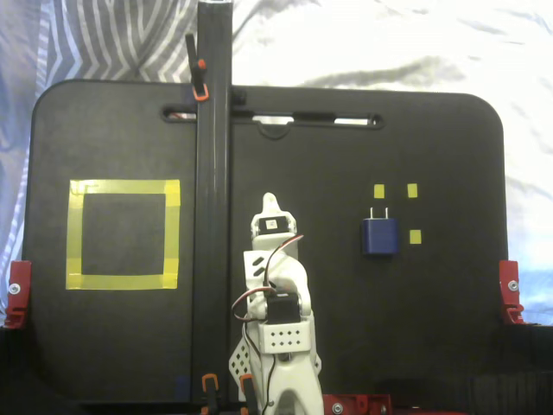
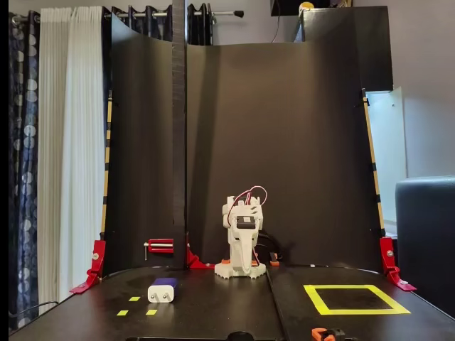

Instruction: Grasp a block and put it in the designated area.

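The block (image 1: 380, 236) is a small dark navy piece with two pale prongs on its far end, lying flat on the right half of the black board; it appears at the left (image 2: 163, 290) in the front-facing fixed view. The designated area (image 1: 123, 187) is a large yellow tape square on the left of the board, showing at the right (image 2: 341, 286) from the front. My gripper (image 1: 270, 204) sits folded over the arm's base at the board's middle, fingers together and holding nothing, well clear of the block. From the front the gripper (image 2: 242, 260) points outward and down at a slant.
Three tiny yellow tape squares (image 1: 412, 190) lie around the block. A long black bar lies between the arm and the tape square. Red clamps (image 1: 17, 294) (image 1: 511, 290) grip the board's side edges. A curved black backdrop (image 2: 284, 142) rises behind the arm.
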